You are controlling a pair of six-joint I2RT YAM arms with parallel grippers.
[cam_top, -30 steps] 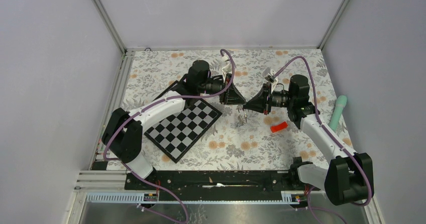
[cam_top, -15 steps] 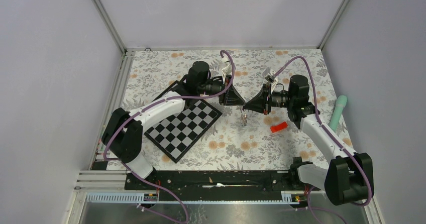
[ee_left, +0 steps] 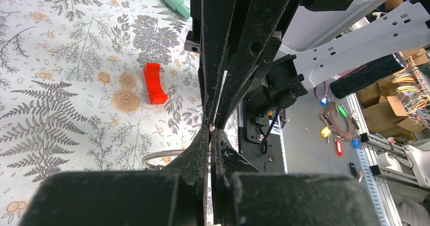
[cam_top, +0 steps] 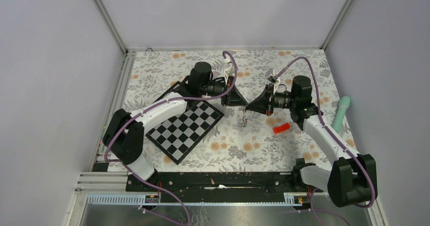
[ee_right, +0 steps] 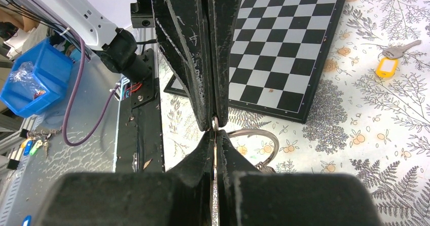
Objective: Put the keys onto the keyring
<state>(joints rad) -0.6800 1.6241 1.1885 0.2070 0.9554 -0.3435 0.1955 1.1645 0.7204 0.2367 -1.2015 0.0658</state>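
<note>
Off the near edge of the worktop (cam_top: pixel 228 150), a blue bin (ee_right: pixel 30 81) holds a clear crumpled bag (ee_right: pixel 23 74). Above the worktop the right gripper (ee_right: pixel 215 137) pinches the keyring (ee_right: pixel 251 130); the left gripper (ee_left: pixel 210 135), slightly open before, is now pressed together, tip to tip with it. Farther, a yellow-headed key (ee_right: pixel 388 66) lies on the worktop.

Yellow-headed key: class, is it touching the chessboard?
Apart. The right wrist view shows the yellow-headed key lying on the floral cloth, with bare cloth between it and the edge of the chessboard.
</note>
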